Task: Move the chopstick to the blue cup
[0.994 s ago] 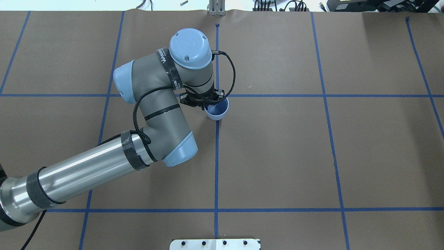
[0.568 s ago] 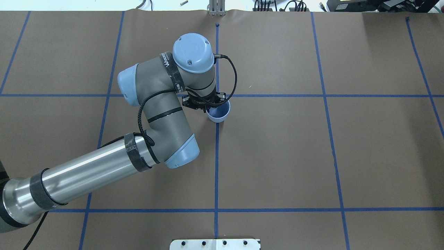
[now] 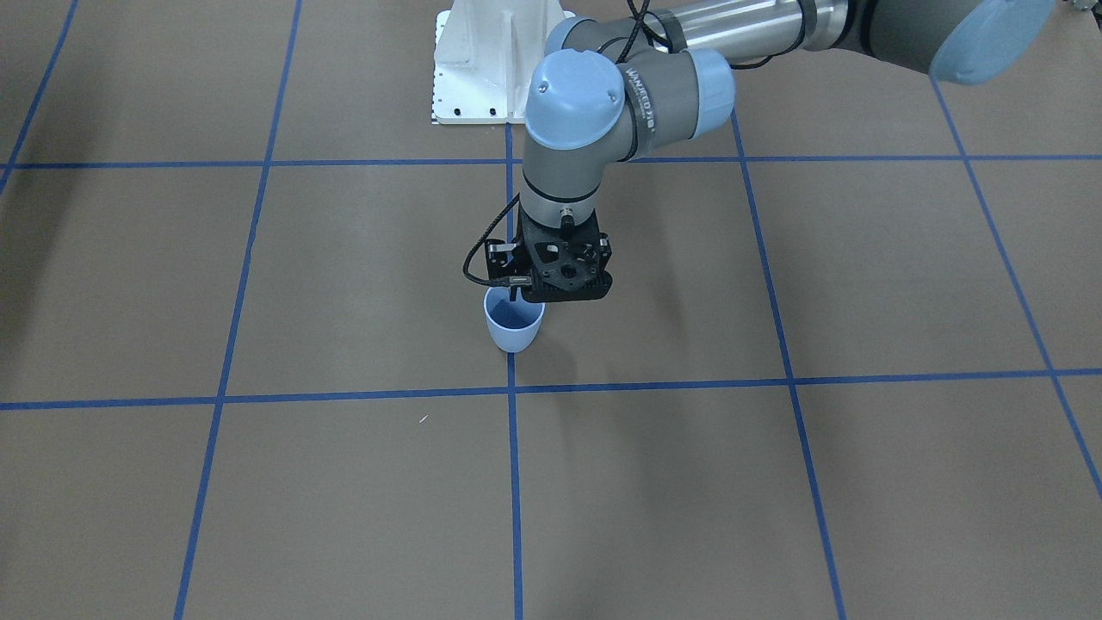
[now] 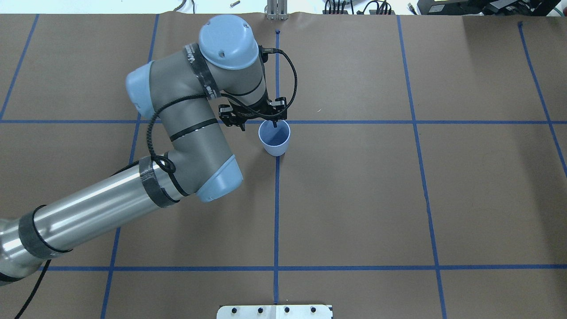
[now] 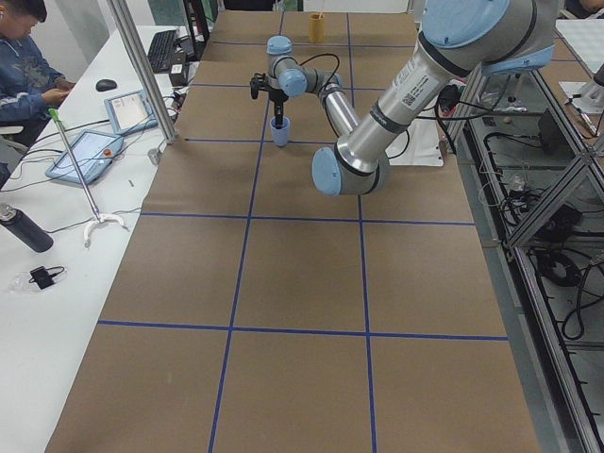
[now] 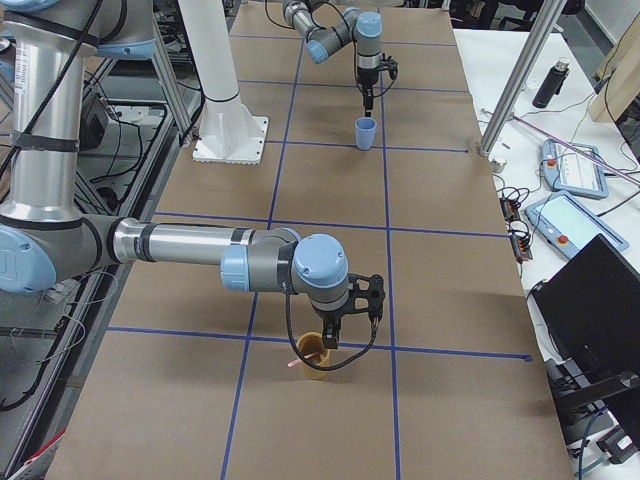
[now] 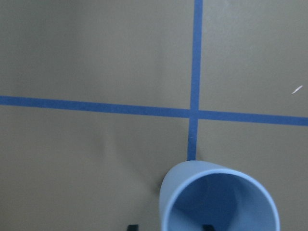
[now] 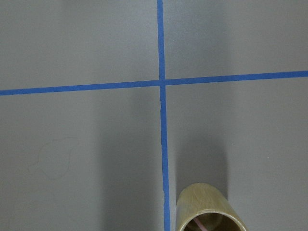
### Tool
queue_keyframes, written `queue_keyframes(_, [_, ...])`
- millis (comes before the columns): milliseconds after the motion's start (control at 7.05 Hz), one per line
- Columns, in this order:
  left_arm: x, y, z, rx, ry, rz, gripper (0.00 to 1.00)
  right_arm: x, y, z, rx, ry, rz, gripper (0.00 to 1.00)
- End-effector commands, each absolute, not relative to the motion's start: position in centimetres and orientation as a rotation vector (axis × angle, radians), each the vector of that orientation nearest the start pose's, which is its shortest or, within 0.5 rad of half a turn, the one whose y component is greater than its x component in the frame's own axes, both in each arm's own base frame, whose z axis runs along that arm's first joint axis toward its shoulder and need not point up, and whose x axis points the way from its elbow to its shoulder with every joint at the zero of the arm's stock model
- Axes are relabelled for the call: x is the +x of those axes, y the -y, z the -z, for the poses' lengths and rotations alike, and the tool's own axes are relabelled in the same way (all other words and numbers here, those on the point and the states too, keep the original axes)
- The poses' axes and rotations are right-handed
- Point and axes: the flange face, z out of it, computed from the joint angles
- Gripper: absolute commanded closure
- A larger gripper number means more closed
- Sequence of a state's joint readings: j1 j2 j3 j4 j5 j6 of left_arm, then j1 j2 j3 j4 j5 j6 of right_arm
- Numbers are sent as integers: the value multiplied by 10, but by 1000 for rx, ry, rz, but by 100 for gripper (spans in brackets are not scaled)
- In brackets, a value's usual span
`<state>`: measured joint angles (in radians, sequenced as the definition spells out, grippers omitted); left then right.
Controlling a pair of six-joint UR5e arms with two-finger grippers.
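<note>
Over the blue cup (image 4: 274, 141), the left pincer (image 4: 269, 125) hung with jaws apart, both fingertips above the cup's rim, neither inside the mouth. It was clamped on nothing. The cup stood upright on the table (image 4: 398, 199) with nothing in it.

The chopstick (image 6: 300, 358) was well apart from the blue cup, off toward the robot's right. It leaned in a tan cup (image 6: 315, 372) with one end poking over the rim. The right pincer (image 6: 333, 338) hung well above that tan cup and the stick. I couldn't tell whether its jaws were apart or together (only the side camera caught it, and its own wrist view showed just the tan rim and a pink sliver).

My read: pickup stage, transfer not started. To do it well:
- Grip the stick near its upper end, square across it. It's thin and will likely pivot in a loose pinch.
- Pull straight up until the lower tip clears the tan rim, or that cup probably tips.
- Get the left pincer out from over the blue cup's mouth first, so it doesn't block the stick.
- Lower the tip to the middle of the blue cup and release low. The cup looks light, and a long stick dropped onto the rim could knock it over.
</note>
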<state>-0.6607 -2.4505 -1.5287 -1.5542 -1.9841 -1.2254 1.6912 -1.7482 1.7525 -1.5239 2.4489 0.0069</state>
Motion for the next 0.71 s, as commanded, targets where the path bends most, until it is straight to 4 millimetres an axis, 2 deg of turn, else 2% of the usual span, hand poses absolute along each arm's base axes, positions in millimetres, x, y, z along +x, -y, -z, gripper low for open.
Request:
queue_keyframes(0, [467,515,-155,35,-914,141,3,148,386,-700,99,872,-88,0])
queue_keyframes(142, [466,516,-164,33,-905,142,3,152,376,-722,83,882,-95,0])
queue_keyframes(284, [466,516,-164,34,-906,142,3,150,364,-731,57,896,-114,0])
queue_keyframes(568, [466,516,-164,34,-906,142,3,137,351,-732,13,1056,-235,1])
